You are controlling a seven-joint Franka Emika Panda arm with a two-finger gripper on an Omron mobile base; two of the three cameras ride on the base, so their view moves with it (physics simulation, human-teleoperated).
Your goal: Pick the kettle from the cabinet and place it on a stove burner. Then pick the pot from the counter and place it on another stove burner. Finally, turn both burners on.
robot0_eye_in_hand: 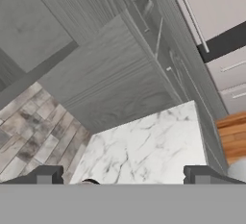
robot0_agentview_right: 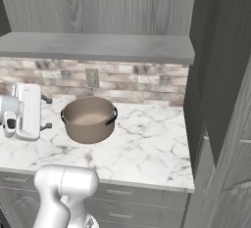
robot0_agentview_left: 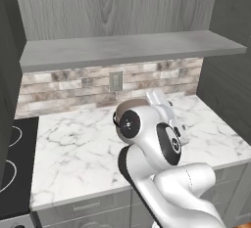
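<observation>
The wide tan pot [robot0_agentview_right: 89,119] stands upright on the white marble counter [robot0_agentview_right: 147,148], near the brick backsplash. My gripper [robot0_agentview_right: 47,112] hovers well above the pot's rim and nearer the cameras, turned sideways toward it, jaws open and empty. In the hand view the two dark fingertips [robot0_eye_in_hand: 45,175] stand far apart over the marble counter [robot0_eye_in_hand: 149,141]. From the left base view, my arm hides most of the pot, and a brown sliver [robot0_agentview_left: 128,103] shows behind it. The cabinet shelf [robot0_agentview_left: 132,48] above is bare. The kettle is out of view. White burner rings [robot0_agentview_left: 12,173] show on the black stovetop at far left.
A tall grey cabinet wall [robot0_agentview_right: 220,100] closes off the counter's right end. A wall outlet [robot0_agentview_right: 91,78] sits in the brick backsplash behind the pot. Grey drawer fronts [robot0_agentview_right: 122,193] run below the counter edge. A wood floor [robot0_eye_in_hand: 233,136] shows past the counter's end.
</observation>
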